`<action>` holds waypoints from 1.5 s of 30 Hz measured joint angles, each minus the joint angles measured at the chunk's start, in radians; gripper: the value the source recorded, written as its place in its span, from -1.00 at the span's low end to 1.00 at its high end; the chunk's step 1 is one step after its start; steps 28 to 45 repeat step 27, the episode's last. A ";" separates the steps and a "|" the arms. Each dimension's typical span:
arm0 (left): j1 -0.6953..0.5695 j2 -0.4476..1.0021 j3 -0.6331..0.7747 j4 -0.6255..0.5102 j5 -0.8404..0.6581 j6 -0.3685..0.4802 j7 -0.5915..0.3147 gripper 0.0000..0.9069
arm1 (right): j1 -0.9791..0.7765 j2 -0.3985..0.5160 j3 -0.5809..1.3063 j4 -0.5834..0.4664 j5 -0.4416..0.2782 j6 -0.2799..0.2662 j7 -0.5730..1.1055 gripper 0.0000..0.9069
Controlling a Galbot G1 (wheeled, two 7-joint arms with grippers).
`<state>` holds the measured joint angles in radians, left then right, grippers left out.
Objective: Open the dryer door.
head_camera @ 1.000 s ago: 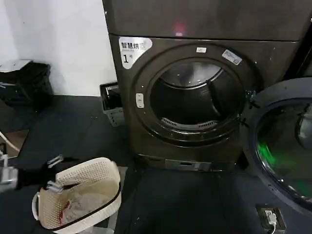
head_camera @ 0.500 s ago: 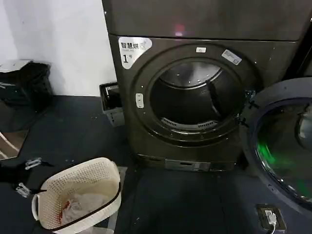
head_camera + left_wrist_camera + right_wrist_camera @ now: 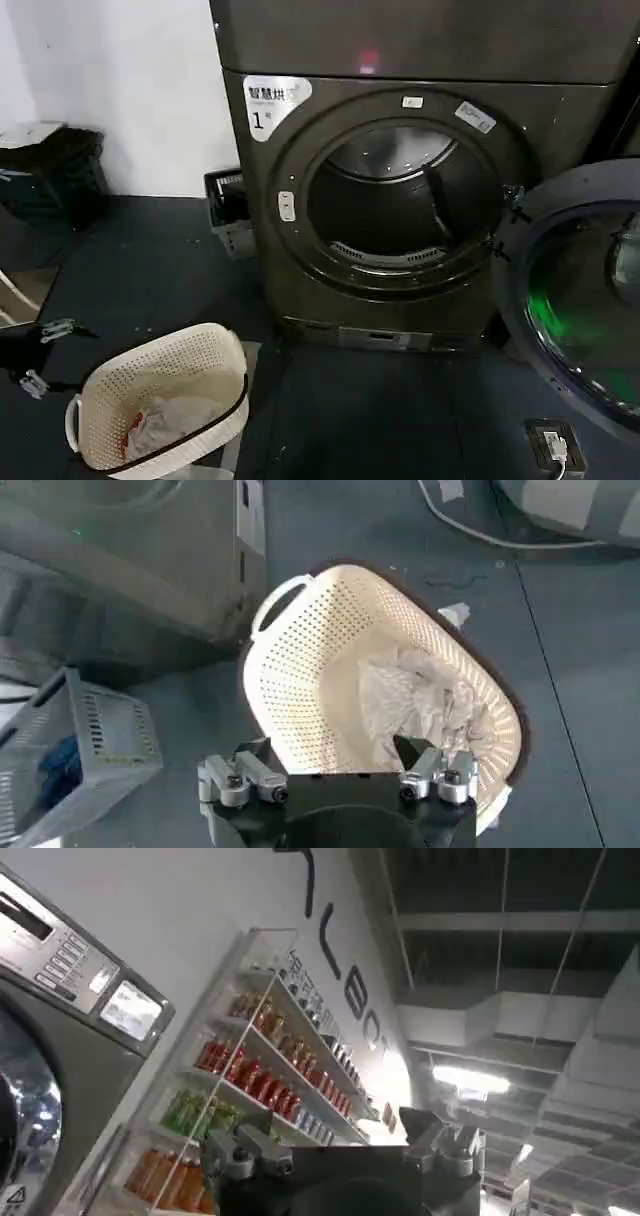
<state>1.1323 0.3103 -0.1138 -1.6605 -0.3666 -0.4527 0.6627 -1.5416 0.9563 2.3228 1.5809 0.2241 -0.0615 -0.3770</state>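
Dryer door (image 3: pixel 575 300) already swung wide off the dryer (image 3: pixel 400 200), far across from left tool (image 3: pixel 40 355). Left tool fingers apart above laundry basket (image 3: pixel 380 700). Right tool (image 3: pixel 340 1153) apart, empty. Likely heavy, stiff, hinged; best gripped at chrome rim.

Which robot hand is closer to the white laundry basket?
Left. The left gripper sits well above the laundry basket, off to its side, jaws open. The right gripper is raised toward the ceiling, facing shelves of bottles.
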 joint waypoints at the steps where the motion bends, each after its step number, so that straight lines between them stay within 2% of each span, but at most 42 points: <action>1: 0.001 -0.001 0.000 0.000 0.003 0.000 0.000 1.00 | 0.000 0.000 0.000 0.000 -0.002 0.000 0.000 1.00; 10: 0.002 -0.003 -0.010 0.011 0.037 -0.018 0.030 1.00 | 0.000 0.008 -0.001 0.004 -0.003 0.000 -0.004 1.00; 22: 0.001 -0.008 -0.016 0.019 0.050 -0.029 0.038 1.00 | -0.004 0.009 0.011 0.002 -0.005 -0.001 -0.005 1.00; 27: 0.000 -0.017 -0.012 0.028 0.057 -0.035 0.039 1.00 | -0.013 0.008 0.031 -0.003 -0.034 -0.001 -0.007 1.00; 45: 0.000 -0.017 -0.012 0.028 0.057 -0.035 0.039 1.00 | -0.013 0.008 0.031 -0.003 -0.034 -0.001 -0.007 1.00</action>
